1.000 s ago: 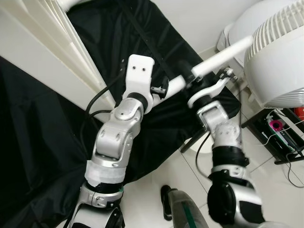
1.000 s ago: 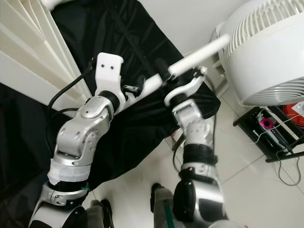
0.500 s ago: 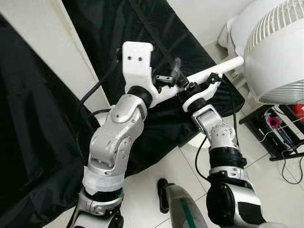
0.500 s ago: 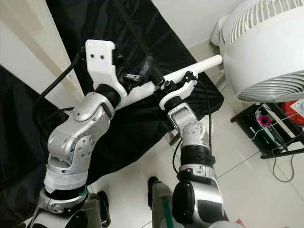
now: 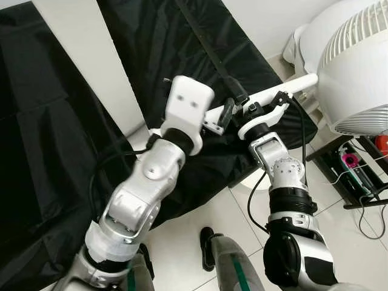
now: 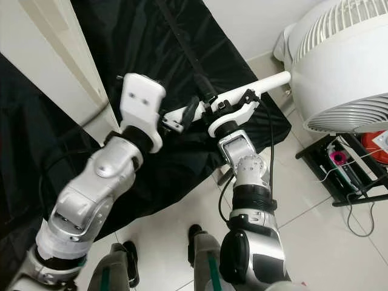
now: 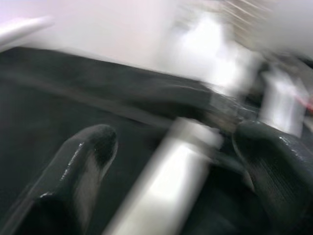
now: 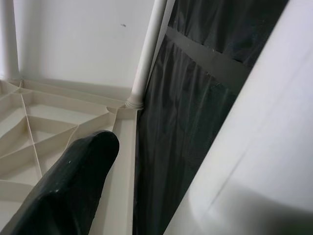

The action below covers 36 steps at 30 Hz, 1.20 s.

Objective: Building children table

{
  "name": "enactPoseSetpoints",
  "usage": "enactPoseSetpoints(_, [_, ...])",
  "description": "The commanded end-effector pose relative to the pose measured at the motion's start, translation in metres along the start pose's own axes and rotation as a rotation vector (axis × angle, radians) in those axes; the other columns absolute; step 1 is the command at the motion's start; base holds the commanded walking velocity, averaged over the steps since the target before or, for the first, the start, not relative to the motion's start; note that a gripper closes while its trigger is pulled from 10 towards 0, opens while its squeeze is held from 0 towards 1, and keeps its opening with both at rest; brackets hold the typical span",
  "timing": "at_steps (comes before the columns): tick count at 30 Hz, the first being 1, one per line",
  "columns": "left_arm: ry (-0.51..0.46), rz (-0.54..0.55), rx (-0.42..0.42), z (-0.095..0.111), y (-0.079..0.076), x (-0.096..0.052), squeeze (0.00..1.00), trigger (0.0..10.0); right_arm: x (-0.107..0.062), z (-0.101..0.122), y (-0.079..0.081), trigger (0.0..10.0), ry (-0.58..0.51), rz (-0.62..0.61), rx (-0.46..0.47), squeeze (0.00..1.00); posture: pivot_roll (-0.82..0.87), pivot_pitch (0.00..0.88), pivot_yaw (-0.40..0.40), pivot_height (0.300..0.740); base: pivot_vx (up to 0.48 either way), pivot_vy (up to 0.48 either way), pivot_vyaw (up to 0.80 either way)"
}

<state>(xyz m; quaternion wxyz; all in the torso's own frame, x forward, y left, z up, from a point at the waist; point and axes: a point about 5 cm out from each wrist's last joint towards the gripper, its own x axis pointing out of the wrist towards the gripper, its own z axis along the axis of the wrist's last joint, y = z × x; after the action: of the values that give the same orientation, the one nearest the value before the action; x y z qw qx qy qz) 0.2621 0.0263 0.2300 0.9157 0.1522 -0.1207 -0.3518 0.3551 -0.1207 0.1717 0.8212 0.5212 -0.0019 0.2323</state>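
white plastic tubing, a table leg [image 5: 285, 86], is held level above a black cloth [image 5: 151, 54] that is spread over a table above the pale tiled floor [image 5: 200, 209]. the right gripper [image 5: 262, 109] is pinched on the table leg near its middle; in the right wrist view one black finger [image 8: 73, 186] and the pale tube are seen close up, with the ribbed underside of the table top [image 8: 44, 122] beyond and another leg [image 8: 146, 54] already seated in its corner socket. the left gripper [image 7: 171, 161] is spread around the near end of the same leg, one finger on each side of it in a blurred view. a large white fan [image 5: 357, 66] is seen at the right, just beside the leg's far end.
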Motion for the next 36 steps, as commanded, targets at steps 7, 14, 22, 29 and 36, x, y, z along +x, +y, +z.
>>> enactPoseSetpoints(7, [0.122,-0.067,0.203,-0.028,-0.011,0.005,0.00,10.0,-0.027,-0.048,-0.044,10.0,0.148,-0.242,0.139,0.00,0.03,0.289,0.008,0.740,0.000,0.000,0.00])
enactPoseSetpoints(14, [0.179,0.008,0.294,-0.037,-0.005,0.011,0.00,10.0,-0.027,-0.045,-0.041,10.0,0.129,-0.229,0.139,0.00,0.02,0.287,0.013,0.740,0.000,0.000,0.00])
enactPoseSetpoints(22, [0.261,0.174,0.335,-0.047,0.011,0.020,0.00,10.0,-0.035,-0.046,-0.030,10.0,0.108,-0.183,0.153,0.00,0.02,0.286,0.015,0.740,0.000,0.000,0.00])
enactPoseSetpoints(29, [0.304,0.333,0.360,-0.050,0.024,0.026,0.00,10.0,-0.067,-0.048,-0.017,10.0,0.073,-0.110,0.212,0.00,0.01,0.289,0.020,0.740,0.000,0.000,0.00])
enactPoseSetpoints(36, [0.331,0.431,0.341,-0.052,0.036,0.027,0.00,10.0,-0.103,-0.038,0.006,10.0,0.048,0.031,0.208,0.00,0.00,0.280,0.026,0.740,0.000,0.000,0.00])
